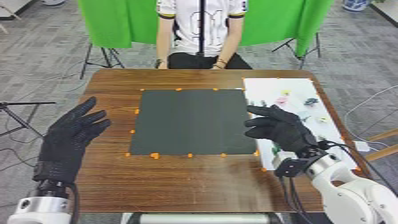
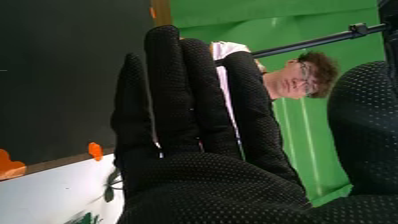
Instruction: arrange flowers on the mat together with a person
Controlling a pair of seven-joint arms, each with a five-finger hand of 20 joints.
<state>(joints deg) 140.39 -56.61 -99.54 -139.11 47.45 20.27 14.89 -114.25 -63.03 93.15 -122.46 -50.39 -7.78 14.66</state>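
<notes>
My right hand (image 1: 280,129) is over the left edge of the white sheet (image 1: 268,89), beside the dark mat (image 1: 191,122), its fingers relaxed and holding nothing. In the right wrist view the same hand (image 2: 209,175) has its fingers straight, with the mat (image 2: 58,75) beyond them. My left hand (image 1: 71,132) is over the table's left side, fingers slightly spread. On the white sheet lie several small flowers, among them a pink flower (image 1: 282,100), a dark green one (image 1: 311,101) and a pale one (image 1: 322,119). The mat holds no flowers.
Orange tape pieces (image 1: 155,155) surround the mat on the brown table (image 1: 107,187). A person sits at the far edge with both hands near the lap, behind a thin dark pole (image 1: 202,30). Green cloth (image 1: 275,20) hangs behind.
</notes>
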